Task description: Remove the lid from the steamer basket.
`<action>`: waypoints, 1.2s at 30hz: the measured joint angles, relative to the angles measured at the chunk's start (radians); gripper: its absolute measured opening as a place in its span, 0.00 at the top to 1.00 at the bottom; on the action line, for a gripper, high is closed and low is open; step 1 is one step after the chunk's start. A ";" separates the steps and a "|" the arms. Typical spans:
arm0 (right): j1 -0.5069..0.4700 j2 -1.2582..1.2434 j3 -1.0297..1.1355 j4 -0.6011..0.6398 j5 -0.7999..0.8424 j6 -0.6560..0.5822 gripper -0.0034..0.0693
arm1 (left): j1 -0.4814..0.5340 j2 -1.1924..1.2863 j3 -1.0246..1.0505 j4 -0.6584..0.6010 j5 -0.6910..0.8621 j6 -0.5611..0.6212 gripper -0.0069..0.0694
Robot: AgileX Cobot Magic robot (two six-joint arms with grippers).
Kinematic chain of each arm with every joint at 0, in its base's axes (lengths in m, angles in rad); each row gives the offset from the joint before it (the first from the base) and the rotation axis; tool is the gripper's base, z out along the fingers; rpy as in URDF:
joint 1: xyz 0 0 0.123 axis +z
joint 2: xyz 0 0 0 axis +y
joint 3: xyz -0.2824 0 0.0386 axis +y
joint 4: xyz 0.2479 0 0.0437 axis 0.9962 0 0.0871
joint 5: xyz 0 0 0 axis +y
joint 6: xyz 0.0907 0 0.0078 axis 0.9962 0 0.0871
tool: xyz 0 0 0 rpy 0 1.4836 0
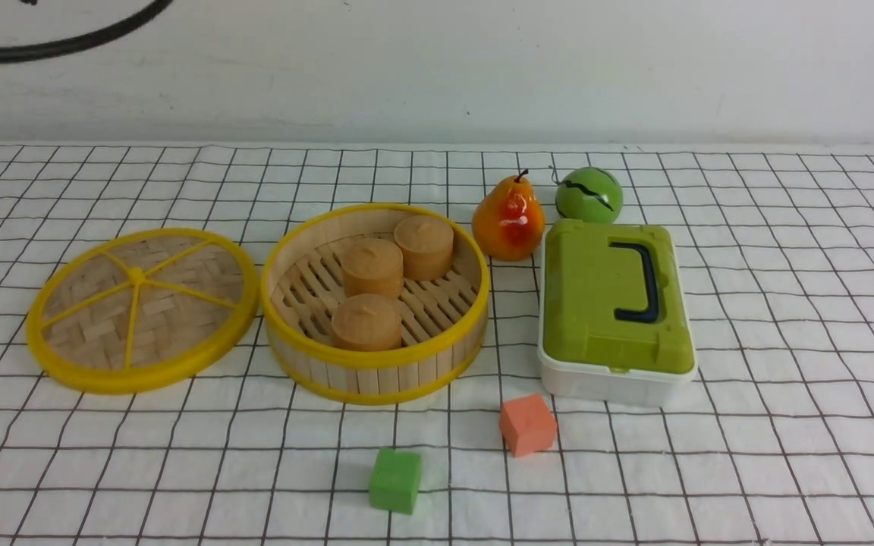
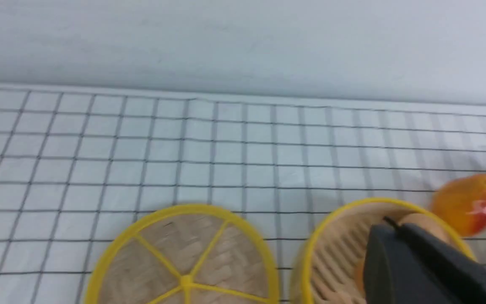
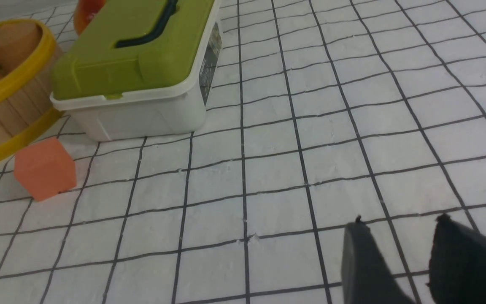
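Observation:
The lid [image 1: 141, 311], a woven tan disc with a yellow rim and thin yellow spokes, lies flat on the checked cloth just left of the steamer basket [image 1: 376, 375]. The basket is uncovered and holds three brown round cakes [image 1: 372, 267]. Neither gripper shows in the front view. In the left wrist view my left gripper [image 2: 388, 223] is shut and empty, its dark fingers in front of the basket [image 2: 336, 249], with the lid [image 2: 184, 257] beside it. In the right wrist view my right gripper [image 3: 399, 219] is open and empty above bare cloth, well away from the basket [image 3: 11, 105].
A white box with a green lid [image 1: 615, 303] stands right of the basket. A pear [image 1: 509, 220] and a green ball [image 1: 589, 195] sit behind it. An orange cube [image 1: 528, 425] and a green cube [image 1: 395, 479] lie in front.

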 joint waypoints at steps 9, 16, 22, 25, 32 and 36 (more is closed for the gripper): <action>0.000 0.000 0.000 0.000 0.000 0.000 0.62 | 0.000 -0.431 0.584 -0.245 -0.241 0.233 0.93; 0.000 0.000 0.000 0.000 0.000 0.000 0.62 | 0.000 -0.712 0.837 -0.255 -0.306 0.252 0.93; 0.000 0.000 0.000 0.000 0.000 0.000 0.62 | 0.000 -0.888 0.983 -0.263 -0.284 0.253 0.93; 0.000 0.000 0.000 0.000 0.000 0.000 0.62 | 0.000 -0.905 1.012 -0.252 -0.274 0.254 0.93; 0.000 0.000 0.000 0.000 0.000 0.000 0.62 | -0.001 -0.998 1.144 -0.155 -0.386 0.255 0.93; 0.000 0.000 0.000 0.000 0.000 0.000 0.62 | -0.002 -1.151 1.335 -0.114 -0.557 0.220 0.93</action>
